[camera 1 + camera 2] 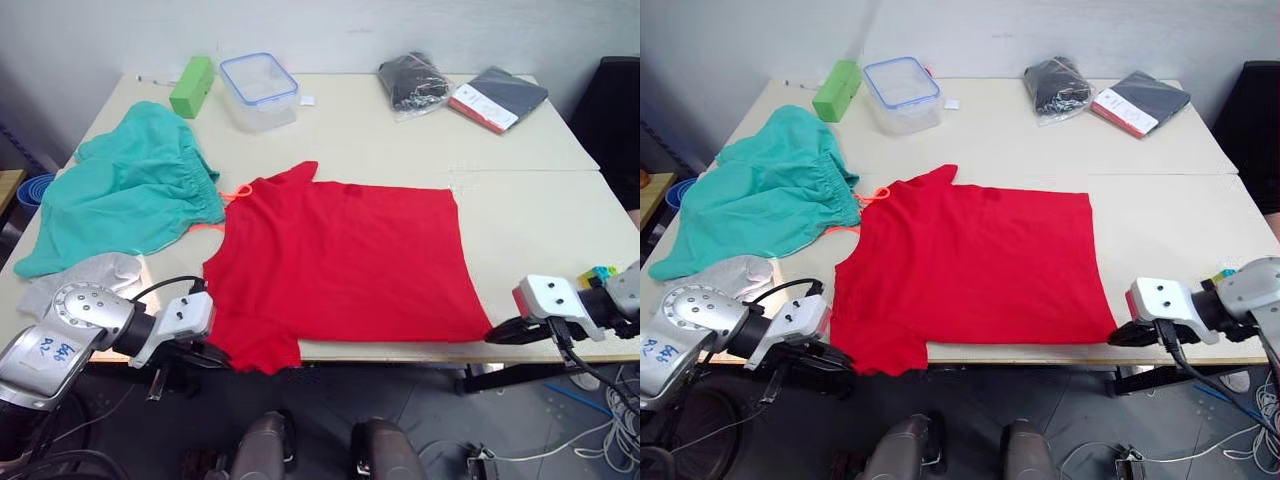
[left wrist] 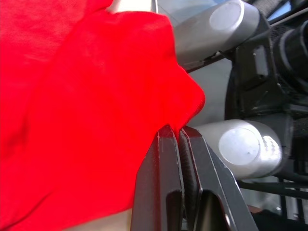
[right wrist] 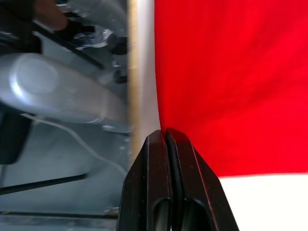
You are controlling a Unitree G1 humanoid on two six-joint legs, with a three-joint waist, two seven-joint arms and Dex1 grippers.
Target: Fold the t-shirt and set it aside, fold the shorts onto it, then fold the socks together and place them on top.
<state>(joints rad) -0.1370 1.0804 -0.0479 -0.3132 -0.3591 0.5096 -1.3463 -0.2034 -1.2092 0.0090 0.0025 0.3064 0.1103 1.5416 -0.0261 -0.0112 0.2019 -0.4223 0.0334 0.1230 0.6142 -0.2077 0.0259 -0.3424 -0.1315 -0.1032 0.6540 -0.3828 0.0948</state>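
I'm starting the t-shirt (image 1: 340, 265) fold; it's lying flat at the table's (image 1: 540, 215) near edge. Left gripper (image 2: 179, 137) is pinching the near sleeve, fingers closed. Right gripper (image 3: 166, 137) is clamping the near hem corner. Next I'd open both grippers and let go of the t-shirt.

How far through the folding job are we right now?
Barely started; nothing is folded. The t-shirt lies spread flat on the table. In hand: the left pincer is shut on its near-left edge at the table's front, and the right pincer is shut at its near-right corner. Left: the shorts lie crumpled at far left, the socks loose beside them.
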